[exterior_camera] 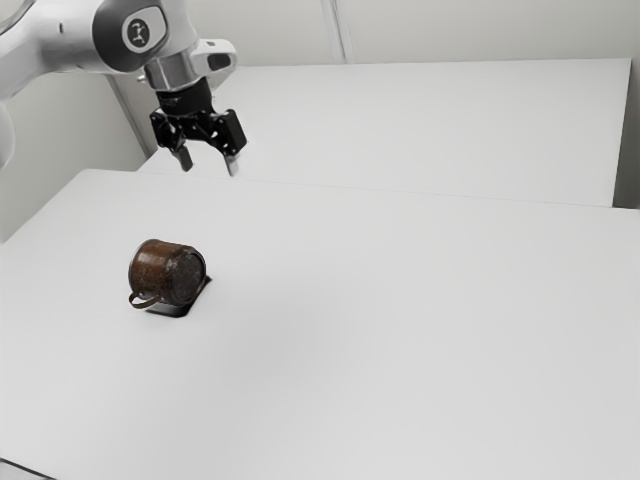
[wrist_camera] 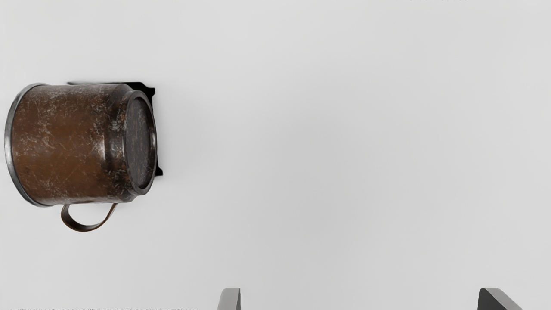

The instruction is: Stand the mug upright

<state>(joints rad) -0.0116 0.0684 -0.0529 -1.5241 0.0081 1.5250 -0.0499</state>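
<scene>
mug [exterior_camera: 160, 270]: lying on its side, brown and scuffed, on the white surface [exterior_camera: 400, 350], toward the exterior view's left, as we see it below our arm [exterior_camera: 60, 48].
base [wrist_camera: 140, 140]: the closed, dark end, facing the exterior view's right; in the wrist view we see it turned toward the bare stretch ahead of our fingers [wrist_camera: 230, 299].
rim [wrist_camera: 13, 172]: a grey metal band at the mug's other end, farther from our fingers than the base.
handle [wrist_camera: 84, 226]: a curved brown loop, jutting from the side of the mug nearer our fingers.
tool [exterior_camera: 210, 165]: wide and holding nothing, raised above the surface, its two fingers well apart, neither touching the mug.
dark patch [exterior_camera: 172, 311]: flat and black, partly beneath the mug and showing along its edges; we cannot tell what it is.
</scene>
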